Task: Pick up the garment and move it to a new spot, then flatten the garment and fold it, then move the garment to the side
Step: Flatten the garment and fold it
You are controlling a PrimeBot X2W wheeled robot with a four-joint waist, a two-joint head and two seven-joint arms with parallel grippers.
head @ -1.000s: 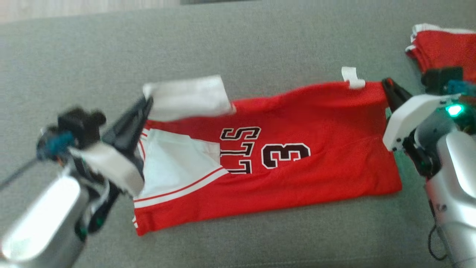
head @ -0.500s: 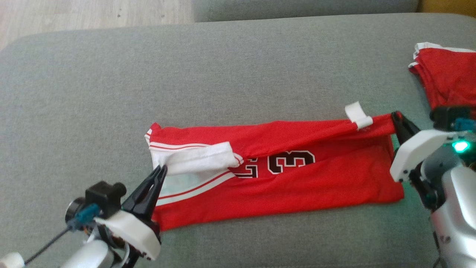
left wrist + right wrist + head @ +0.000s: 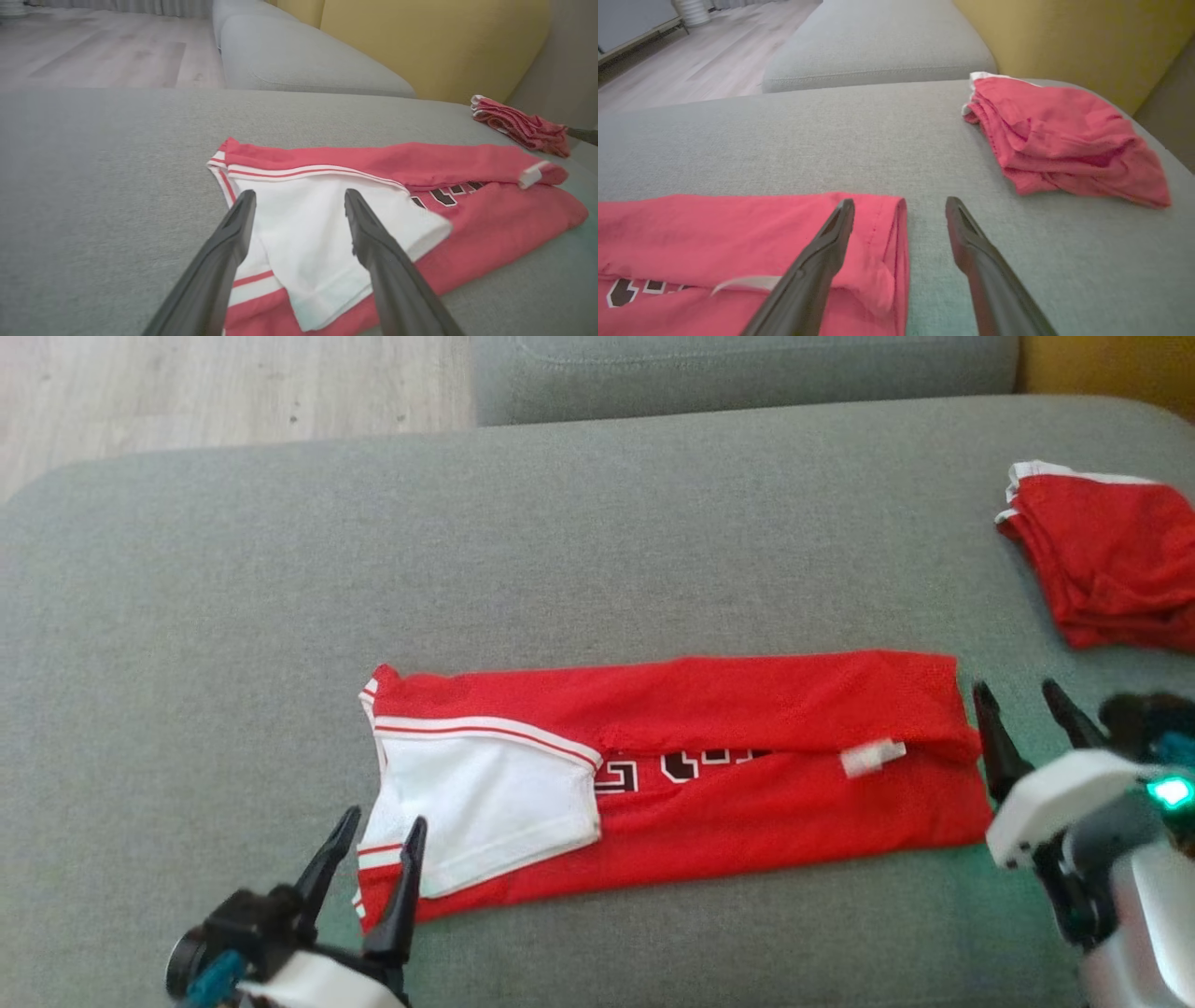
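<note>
The garment (image 3: pixel 747 784) is a red jersey with white trim and black lettering, lying on the grey cushion (image 3: pixel 560 541) with its far long edge folded toward me over the print. Its white-lined end (image 3: pixel 308 228) faces my left gripper (image 3: pixel 383 823), which stands open just off that end, nothing between the fingers. My right gripper (image 3: pixel 1019 695) is open too, just off the jersey's right end (image 3: pixel 878 224), one finger (image 3: pixel 831 238) over the hem and the other over bare cushion. A small white tag (image 3: pixel 873 758) lies on the folded edge.
A second red garment (image 3: pixel 1106 560), crumpled, sits at the far right of the cushion (image 3: pixel 1064 135). A yellow backrest (image 3: pixel 434 42) rises behind it. Another grey cushion (image 3: pixel 747 373) and wooden floor (image 3: pixel 215 392) lie beyond.
Both grippers, shut on the jersey's far edge earlier, brought it toward me over the lettering, let go and now stand open. The camera has tilted as well.
</note>
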